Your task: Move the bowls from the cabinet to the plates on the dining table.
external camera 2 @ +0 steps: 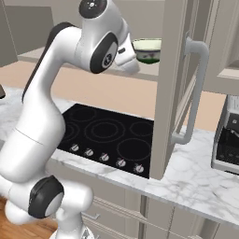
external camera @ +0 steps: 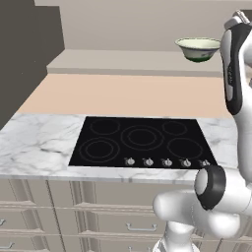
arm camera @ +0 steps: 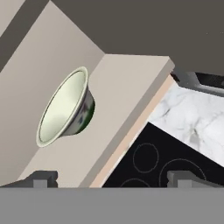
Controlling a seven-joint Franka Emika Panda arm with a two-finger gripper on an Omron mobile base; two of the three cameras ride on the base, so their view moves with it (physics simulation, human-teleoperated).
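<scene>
A pale cream-green bowl (external camera: 198,48) with a dark green band stands upright on the cabinet shelf (external camera: 123,61), above the counter. It shows as well in the right base view (external camera 2: 148,50), just left of the open cabinet door (external camera 2: 170,88). In the hand view the bowl (arm camera: 65,107) looks tilted only because the camera is tilted, resting on the shelf (arm camera: 122,96). My gripper (arm camera: 113,179) is open, its fingertips (arm camera: 43,177) spread wide with nothing between them. It is a short way in front of the bowl, apart from it. The plates and the dining table are out of view.
A black cooktop (external camera: 142,142) is set in the marble counter (external camera: 34,142) below the shelf. The open door's bar handle (external camera 2: 196,88) juts out at the right. A dark appliance (external camera 2: 228,140) stands on the counter at the far right. Drawers (external camera: 98,216) run below.
</scene>
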